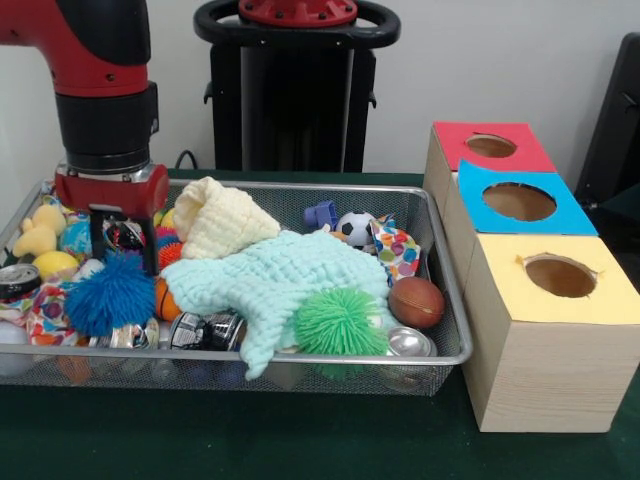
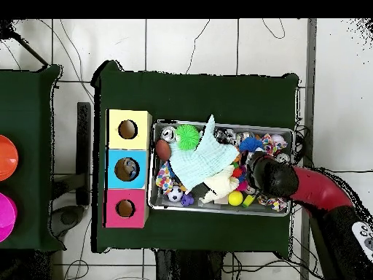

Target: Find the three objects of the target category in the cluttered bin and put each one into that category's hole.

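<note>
At the bin's [image 1: 452, 290] left end the claw [image 1: 122, 240] reaches down among the toys; its dark fingers [image 1: 148, 250] stand apart with nothing clearly between them, though clutter hides their tips. Just below it lies a blue ball [image 1: 110, 295], with yellow ducks [image 1: 38, 232] by the left rim. A mint cloth [image 1: 270, 285] and a cream cloth [image 1: 222, 222] cover the bin's middle and hide whatever lies under them. A green ball [image 1: 340, 322] sits at the front rim, a brown ball [image 1: 416, 301] near the right rim, a small football [image 1: 354, 228] towards the back. Right of the bin, close to its end, stand three boxes: yellow [image 1: 545, 340], blue [image 1: 520, 205], red [image 1: 490, 148], each with an open hole on top. The table [image 1: 200, 440] is bare along its front edge.
</note>
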